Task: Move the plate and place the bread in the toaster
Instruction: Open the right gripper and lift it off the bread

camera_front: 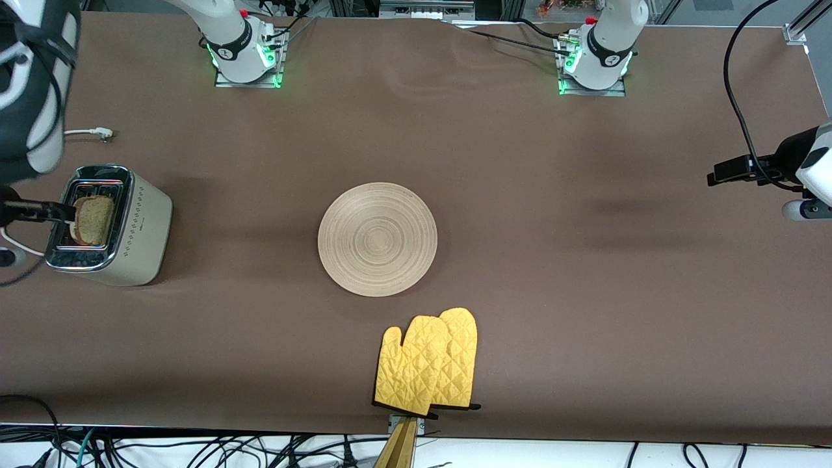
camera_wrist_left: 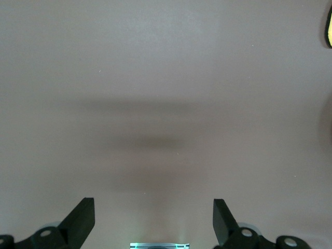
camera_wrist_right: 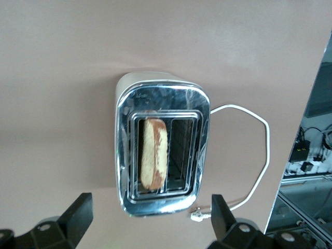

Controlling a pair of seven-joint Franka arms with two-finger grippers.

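The cream toaster (camera_front: 140, 224) stands at the right arm's end of the table. The bread (camera_front: 94, 220) stands in one of its two slots with its top sticking out. In the right wrist view the slice (camera_wrist_right: 154, 154) fills one slot of the chrome top (camera_wrist_right: 161, 207), and the other slot is empty. My right gripper (camera_wrist_right: 150, 215) hangs open above the toaster (camera_wrist_right: 161, 83), holding nothing; one dark finger (camera_front: 49, 212) shows beside the bread. The wooden plate (camera_front: 377, 239) lies bare in the middle of the table. My left gripper (camera_wrist_left: 154, 218) waits open over bare cloth at the left arm's end (camera_front: 721, 174).
A yellow oven mitt (camera_front: 429, 363) lies near the table's front edge, nearer to the camera than the plate; its edge shows in the left wrist view (camera_wrist_left: 329, 28). The toaster's white cord (camera_wrist_right: 254, 155) and plug (camera_front: 101, 134) lie on the cloth beside the toaster.
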